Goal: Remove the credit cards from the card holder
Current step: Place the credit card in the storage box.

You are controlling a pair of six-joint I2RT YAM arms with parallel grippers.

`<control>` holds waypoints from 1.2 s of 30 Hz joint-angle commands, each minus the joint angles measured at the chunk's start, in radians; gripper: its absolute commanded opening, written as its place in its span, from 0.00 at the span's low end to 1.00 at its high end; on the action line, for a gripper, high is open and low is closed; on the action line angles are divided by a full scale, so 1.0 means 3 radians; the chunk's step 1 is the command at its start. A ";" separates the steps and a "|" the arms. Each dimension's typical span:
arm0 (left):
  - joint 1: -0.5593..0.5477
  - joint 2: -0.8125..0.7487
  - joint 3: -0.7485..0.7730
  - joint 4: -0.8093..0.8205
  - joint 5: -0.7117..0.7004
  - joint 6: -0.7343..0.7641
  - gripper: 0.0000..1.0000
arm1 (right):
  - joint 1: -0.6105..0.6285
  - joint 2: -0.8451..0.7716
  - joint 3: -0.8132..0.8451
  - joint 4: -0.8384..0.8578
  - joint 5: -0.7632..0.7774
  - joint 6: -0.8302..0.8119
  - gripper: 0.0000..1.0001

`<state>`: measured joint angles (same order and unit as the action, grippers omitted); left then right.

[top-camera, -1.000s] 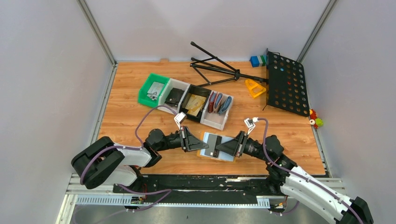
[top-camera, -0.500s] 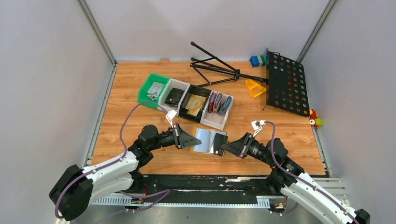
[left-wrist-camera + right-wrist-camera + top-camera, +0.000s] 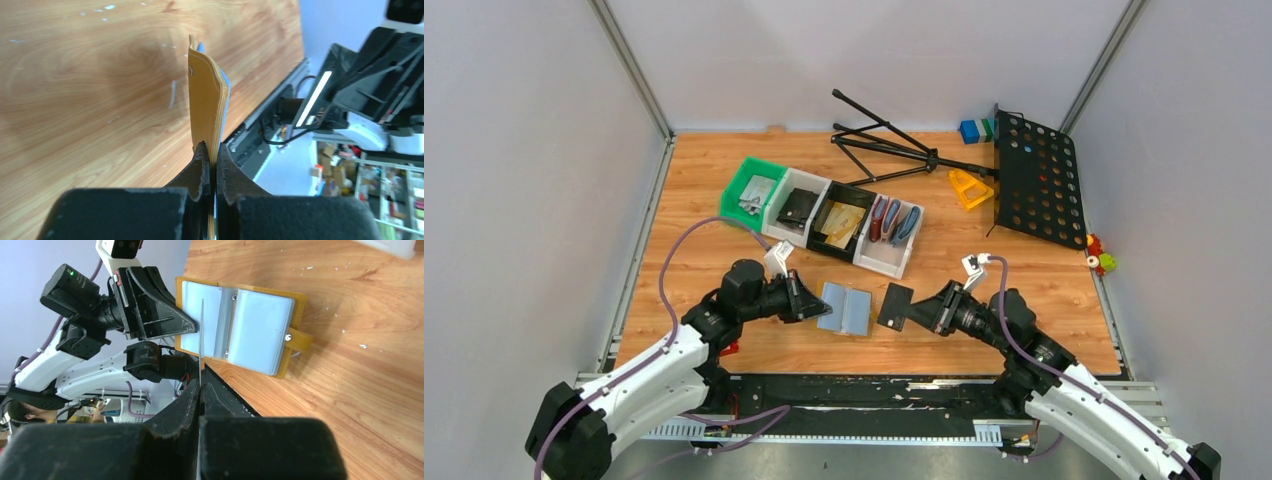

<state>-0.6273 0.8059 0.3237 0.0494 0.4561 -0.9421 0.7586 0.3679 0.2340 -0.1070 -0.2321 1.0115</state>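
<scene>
Right gripper [image 3: 914,313] is pinched tight on one thin card [image 3: 895,306], which looks dark from above and shows only as a hairline edge [image 3: 201,340] in its own wrist camera. Left gripper [image 3: 816,303] is likewise clamped, on the near edge of the card holder [image 3: 845,310].

Both work low over a wooden table [image 3: 704,270] with pale walls on three sides and a metal rail along the near edge.

The holder is spread between the two tools, its pale blue lining [image 3: 240,325] facing up inside a mustard rim and its strap [image 3: 300,338] pointing away from the left gripper. The card hangs just beside the holder's free edge, clear of it. I cannot tell whether the holder touches the wood.

Both arms reach inward from their bases, forearms nearly level, with the fingers pointing at each other.

Beyond the grippers is a slanted row of bins: a green bin [image 3: 752,193], a white bin [image 3: 797,207] with a black wallet, a black bin [image 3: 864,205] holding gold-tan cards [image 3: 842,222], and another white bin [image 3: 889,258] with red and blue wallets. Farthest off lie a folded tripod [image 3: 894,150] and a black perforated panel [image 3: 1034,175].
</scene>
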 commanded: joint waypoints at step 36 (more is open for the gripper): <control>0.0019 -0.0498 0.0665 -0.2284 -0.2284 0.0650 0.00 | -0.0132 0.5675 0.4390 0.1091 0.0104 -0.0767 0.02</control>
<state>-0.6262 0.6617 0.4915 -0.6540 -0.1944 -0.7521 0.7265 1.9808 1.4273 0.1703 -0.2363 0.7879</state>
